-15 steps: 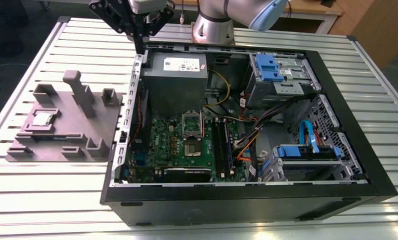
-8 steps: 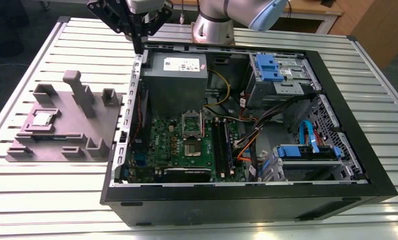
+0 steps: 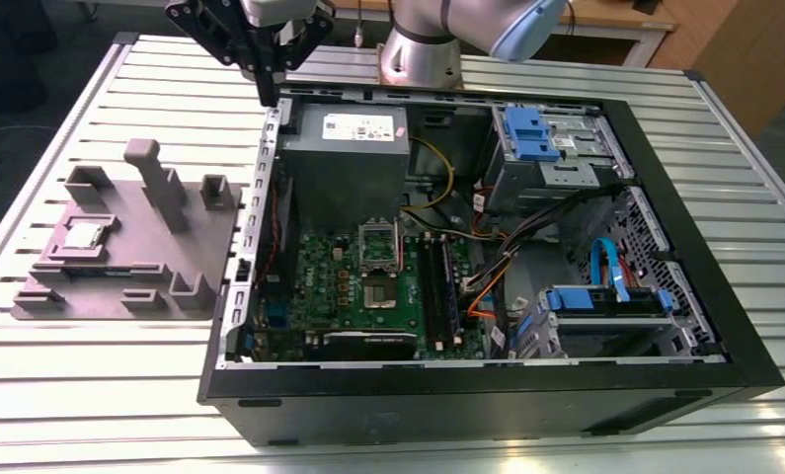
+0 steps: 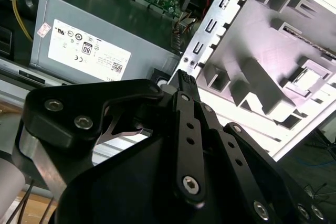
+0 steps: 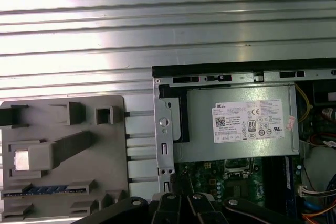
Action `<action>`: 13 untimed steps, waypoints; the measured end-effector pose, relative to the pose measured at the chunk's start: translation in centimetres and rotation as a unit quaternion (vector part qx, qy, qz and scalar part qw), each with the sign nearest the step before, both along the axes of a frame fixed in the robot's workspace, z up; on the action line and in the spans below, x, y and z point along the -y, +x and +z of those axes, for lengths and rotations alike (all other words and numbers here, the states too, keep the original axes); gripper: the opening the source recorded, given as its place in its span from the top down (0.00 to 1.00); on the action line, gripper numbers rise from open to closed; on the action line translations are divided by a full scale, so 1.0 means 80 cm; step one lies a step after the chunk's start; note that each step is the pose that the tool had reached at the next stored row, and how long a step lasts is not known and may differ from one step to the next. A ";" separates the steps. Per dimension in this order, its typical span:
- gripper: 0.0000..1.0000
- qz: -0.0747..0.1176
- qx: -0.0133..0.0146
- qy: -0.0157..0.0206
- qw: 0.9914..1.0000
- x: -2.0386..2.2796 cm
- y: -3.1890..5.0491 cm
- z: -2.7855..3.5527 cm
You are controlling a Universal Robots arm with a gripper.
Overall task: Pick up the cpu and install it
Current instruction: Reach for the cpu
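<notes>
The cpu (image 3: 83, 234) is a small shiny square lying in a recess of the grey fixture plate (image 3: 135, 262), on the exterior view's left of the open computer case (image 3: 498, 395). It also appears as a bright square in both wrist views: cpu (image 5: 22, 159), cpu (image 4: 303, 81). My gripper (image 3: 271, 96) hangs high over the case's back corner, above the case wall and apart from the plate. Its black fingers (image 4: 184, 129) meet at the tips with nothing between them. Inside the case lies the green motherboard (image 3: 326, 286) with a metal-framed socket (image 3: 377, 240).
A grey power supply (image 3: 346, 148) fills the case's back corner under the gripper. Blue drive bays (image 3: 537, 133), cables and a second blue bracket (image 3: 603, 301) sit on the exterior view's right. The fixture plate has tall posts (image 3: 155, 183). All stands on a slatted metal table (image 3: 89, 375).
</notes>
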State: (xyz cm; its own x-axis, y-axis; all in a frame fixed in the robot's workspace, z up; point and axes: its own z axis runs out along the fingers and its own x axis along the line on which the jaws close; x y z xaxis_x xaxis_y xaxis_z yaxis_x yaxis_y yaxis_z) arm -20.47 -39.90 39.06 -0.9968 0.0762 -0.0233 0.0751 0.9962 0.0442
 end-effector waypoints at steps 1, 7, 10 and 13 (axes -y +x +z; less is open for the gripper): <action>0.90 0.000 0.000 0.000 1.000 0.0000 -0.001 0.0000; 0.90 0.000 0.000 0.000 1.000 0.0000 -0.005 0.0000; 0.90 0.000 0.000 0.000 1.000 0.0000 -0.006 -0.0001; 0.90 0.000 0.000 0.000 1.000 0.0000 -0.008 -0.0001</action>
State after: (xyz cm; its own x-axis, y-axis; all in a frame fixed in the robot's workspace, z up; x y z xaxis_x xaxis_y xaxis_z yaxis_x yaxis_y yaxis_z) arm -21.08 -39.89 39.05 -0.9968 0.0762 -0.0233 0.0751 0.9962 0.0443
